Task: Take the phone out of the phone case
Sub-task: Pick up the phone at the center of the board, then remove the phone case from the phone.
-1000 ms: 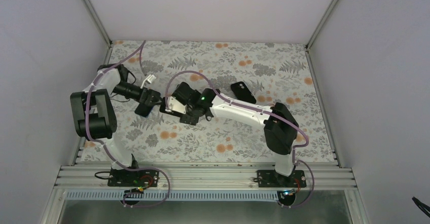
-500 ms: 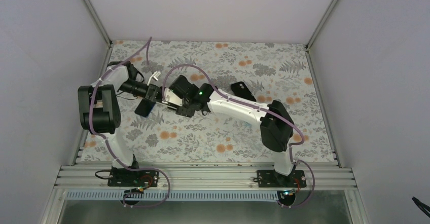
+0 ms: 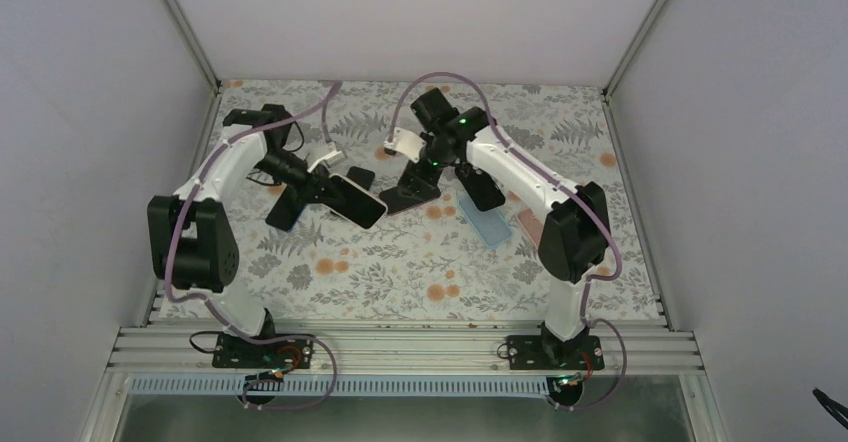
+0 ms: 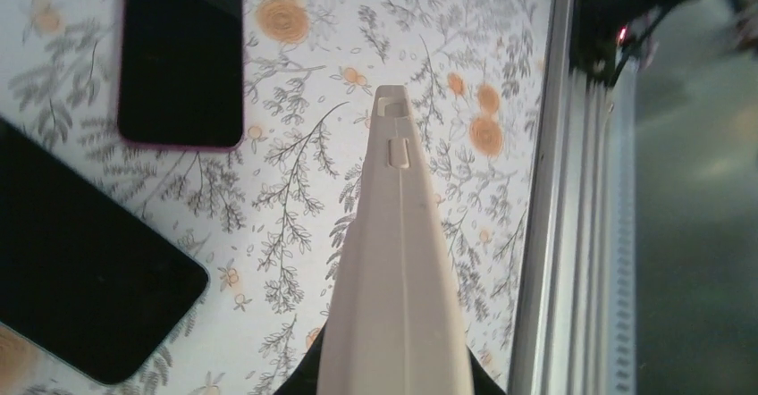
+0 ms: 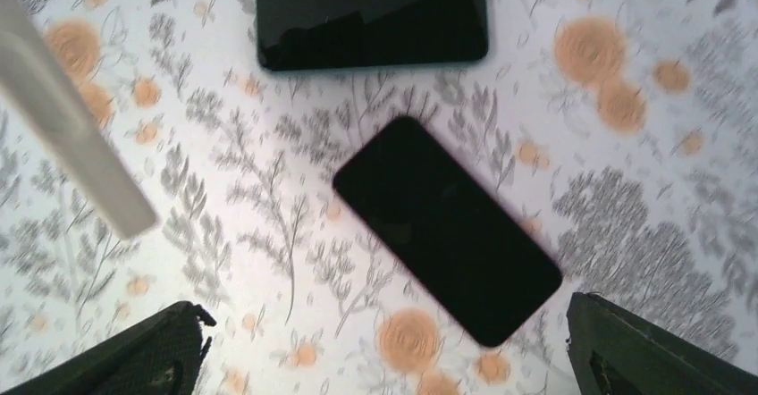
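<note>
- Table (image 3: 600,292): covered with a floral cloth, with a metal rail along the near edge.
- Left gripper (image 3: 322,184): clenched on one end of the case (image 3: 372,212) and holding it clear of the table, left of centre.
- Right gripper (image 5: 384,306): released, fingers spread wide. It hangs over the middle phone (image 3: 410,194) and grips nothing.
- Case: pale rim. In the top view its long axis runs from far-left to near-right, and the free end points toward the near-right. The left wrist view shows it edge-on, extending straight out from the fingers, with the button cutouts on the edge facing the camera.
- Phone (image 3: 355,197): appears seated inside the case, its dark face up and filling the rim. Its long axis matches the case.
- Middle phone: lies flat and diagonal on the table, well apart from the case.
- Left phone (image 3: 282,212): dark, lies flat beneath the left arm.
- Right phone (image 3: 480,187): dark, lies flat beside the right arm.
- Blue case (image 3: 488,224): lies flat, just nearer than the right phone. Its contents cannot be told.
- Pink slab (image 3: 530,224): lies flat and is partly hidden by the right arm.
</note>
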Controlling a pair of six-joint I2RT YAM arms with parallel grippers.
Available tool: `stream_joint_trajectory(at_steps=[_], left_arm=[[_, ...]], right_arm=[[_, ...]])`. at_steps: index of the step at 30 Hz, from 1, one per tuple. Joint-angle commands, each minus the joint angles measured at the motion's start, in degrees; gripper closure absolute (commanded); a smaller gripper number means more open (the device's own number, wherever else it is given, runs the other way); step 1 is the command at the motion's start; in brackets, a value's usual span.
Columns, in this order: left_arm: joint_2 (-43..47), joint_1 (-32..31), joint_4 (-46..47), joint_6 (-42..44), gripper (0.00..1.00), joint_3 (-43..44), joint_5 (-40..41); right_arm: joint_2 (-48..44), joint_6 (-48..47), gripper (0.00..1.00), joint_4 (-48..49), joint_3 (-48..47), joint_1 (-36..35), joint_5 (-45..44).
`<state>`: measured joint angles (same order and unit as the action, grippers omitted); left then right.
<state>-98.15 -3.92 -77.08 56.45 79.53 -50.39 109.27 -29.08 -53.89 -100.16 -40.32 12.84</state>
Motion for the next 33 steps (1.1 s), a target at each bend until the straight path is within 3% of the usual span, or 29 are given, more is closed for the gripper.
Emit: stream_joint_trajectory(at_steps=[1,13,33], left_arm=[[5.9,-5.2,-0.7,5.6,0.98,3.9,5.8],[5.6,-9.2,-0.7,2.9,0.98,10.3,7.8],[12.1,-13.2,-0.8,2.5,0.98,9.9,7.8]], right_arm=[[-2.1,-6.3,0.02,-10.6,-1.0,0.7,11.9],[-0.6,-8.5,0.1,-12.4,0.4,0.2,17.4],[2.2,-10.1,0.2,-9.9,-0.5,2.0,18.4]])
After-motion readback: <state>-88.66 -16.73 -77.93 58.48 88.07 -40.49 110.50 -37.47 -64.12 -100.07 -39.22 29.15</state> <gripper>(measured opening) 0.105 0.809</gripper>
